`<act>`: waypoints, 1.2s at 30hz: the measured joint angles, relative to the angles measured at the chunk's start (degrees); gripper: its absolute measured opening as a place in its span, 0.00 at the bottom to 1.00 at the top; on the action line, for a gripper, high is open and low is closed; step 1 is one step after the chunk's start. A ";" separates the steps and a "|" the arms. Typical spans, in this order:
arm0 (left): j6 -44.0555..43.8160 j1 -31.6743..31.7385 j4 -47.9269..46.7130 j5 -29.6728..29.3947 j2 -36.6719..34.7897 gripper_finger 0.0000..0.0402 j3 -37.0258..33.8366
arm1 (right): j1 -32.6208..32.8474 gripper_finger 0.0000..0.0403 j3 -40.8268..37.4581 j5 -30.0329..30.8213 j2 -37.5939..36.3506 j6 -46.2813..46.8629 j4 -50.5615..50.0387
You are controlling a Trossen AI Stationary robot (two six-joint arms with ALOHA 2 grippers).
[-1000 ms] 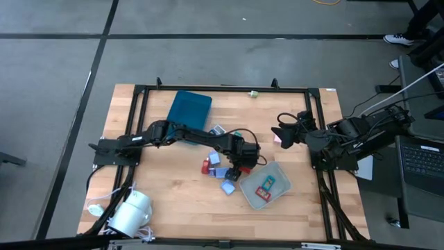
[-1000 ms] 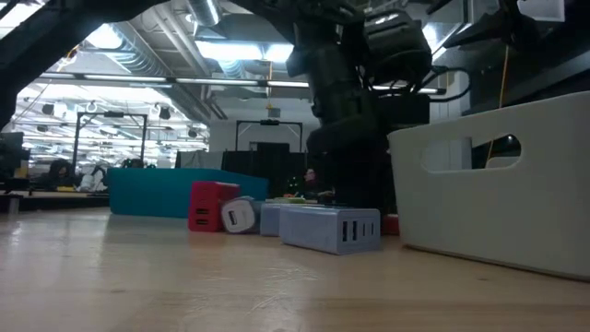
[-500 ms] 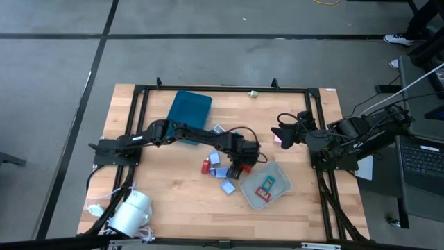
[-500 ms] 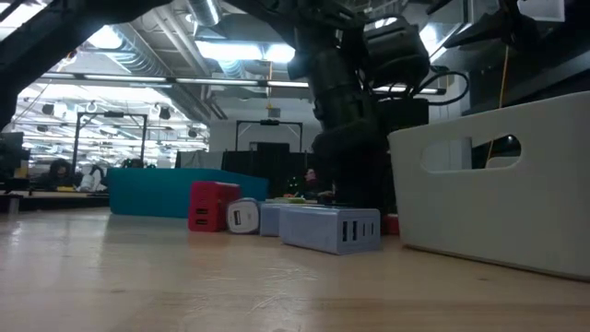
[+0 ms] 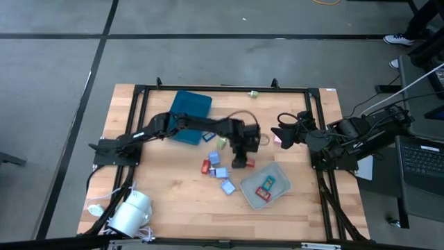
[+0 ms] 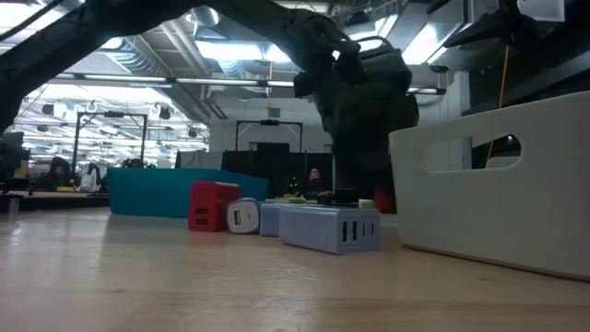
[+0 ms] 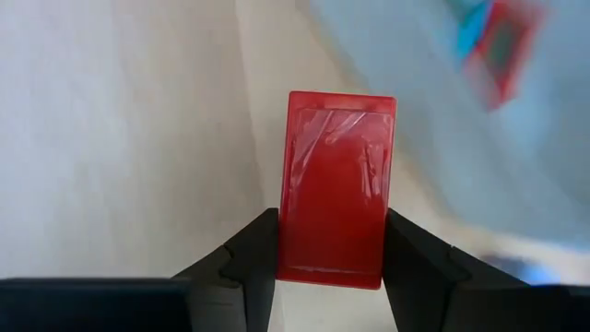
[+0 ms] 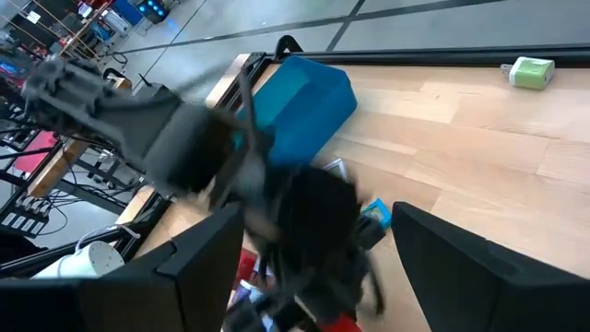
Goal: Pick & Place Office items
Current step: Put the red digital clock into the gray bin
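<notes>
Above mid-table, left gripper (image 5: 243, 162) clamps one flat red block (image 7: 336, 187) between both fingers, clear of the wood. Right gripper (image 5: 283, 130) waits at the right edge, jaws spread, holding nothing. Two trays: dark teal tray (image 5: 189, 109) far, pale grey tray (image 5: 277, 173) near-right with two small items inside. Loose items (image 5: 218, 171) left of the grey tray: about five, some hidden under the arm. One green piece (image 5: 254, 94) at the far rail.
</notes>
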 joint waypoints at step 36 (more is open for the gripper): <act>-2.29 -10.97 8.84 11.81 3.57 0.65 9.01 | 0.00 0.70 0.00 -0.01 0.00 -1.51 0.90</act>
